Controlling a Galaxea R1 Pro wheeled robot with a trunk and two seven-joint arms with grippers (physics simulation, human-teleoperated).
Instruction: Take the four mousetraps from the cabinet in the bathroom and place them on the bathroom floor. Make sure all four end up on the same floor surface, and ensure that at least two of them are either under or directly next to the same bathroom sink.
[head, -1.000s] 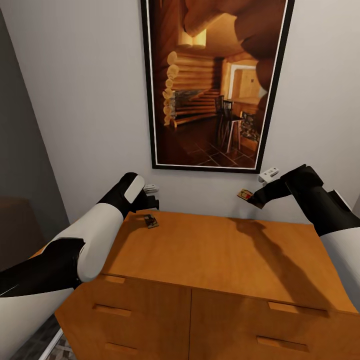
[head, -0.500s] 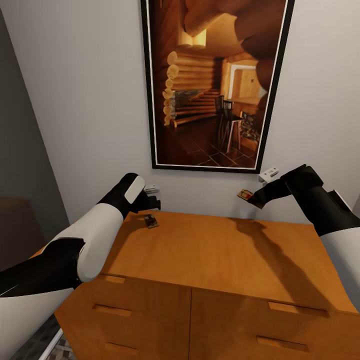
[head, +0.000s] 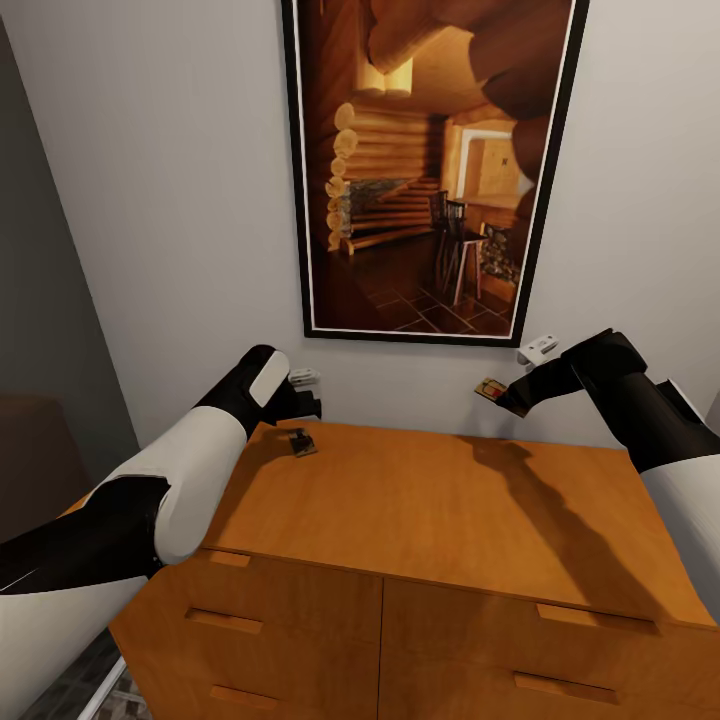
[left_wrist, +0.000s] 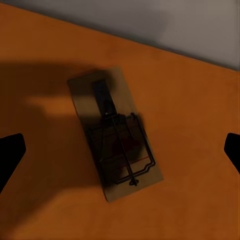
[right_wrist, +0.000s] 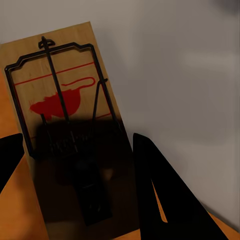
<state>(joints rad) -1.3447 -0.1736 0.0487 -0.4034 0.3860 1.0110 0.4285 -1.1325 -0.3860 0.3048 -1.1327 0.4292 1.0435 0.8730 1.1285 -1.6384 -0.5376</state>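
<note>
Hovering left gripper, fingers spread wide, over mousetrap lying flat at cabinet top far-left corner; come straight down, pinch the board edges | right gripper clamped on second mousetrap, lifted off far right.

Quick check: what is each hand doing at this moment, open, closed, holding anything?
Left hand: open, fingers wide apart above a mousetrap lying on the cabinet top, holding nothing.
Right hand: closed on a second mousetrap, lifted off the cabinet.
</note>
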